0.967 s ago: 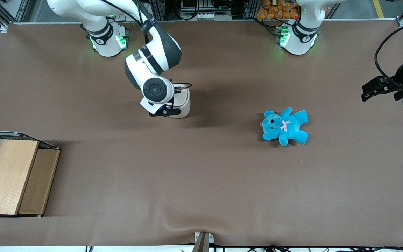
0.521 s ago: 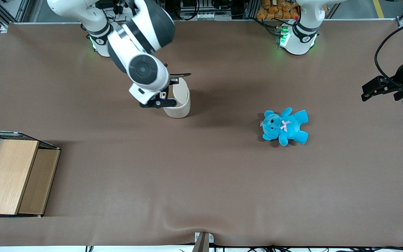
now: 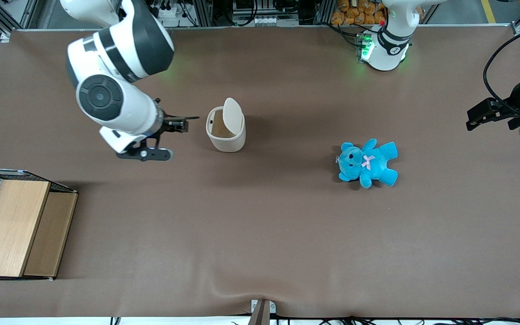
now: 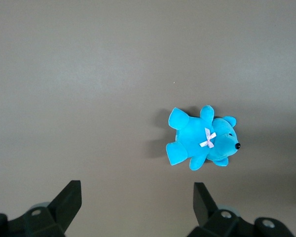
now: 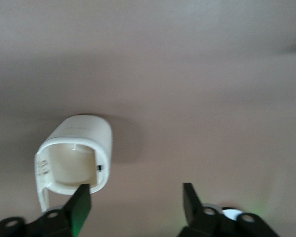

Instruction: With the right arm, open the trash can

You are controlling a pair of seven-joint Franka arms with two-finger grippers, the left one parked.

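Taking the trash can [image 3: 226, 131] as the landmark and working from the front camera outward: the wooden box [image 3: 18, 228] with wire mesh sits nearest the camera, well apart from the can at the working arm's end of the table, its pale planks smooth and flat-sided. The blue teddy [image 3: 367, 162], soft plush with a small pink bow, lies a little nearer the camera than the can and toward the parked arm's end. The can itself stands upright on the matte brown table [image 3: 260, 234], a cream, rounded-square plastic shell with a smooth finish; its flat lid [image 3: 233, 116] is tipped up on its hinge at the rim's edge on the parked arm's side, and the tan inside shows. A second ago the right arm [image 3: 115, 76] was bent over the can with the gripper at the lid; half a second ago the lid was part-raised. Now the gripper [image 3: 160, 137] has pulled away and hangs beside the can, clear of it, toward the working arm's end, jaws apart and holding nothing. The wrist view shows the can's open mouth just beyond the left black finger's tip. The lid stands unaided, so the opening looks done and only the retreat seems left.
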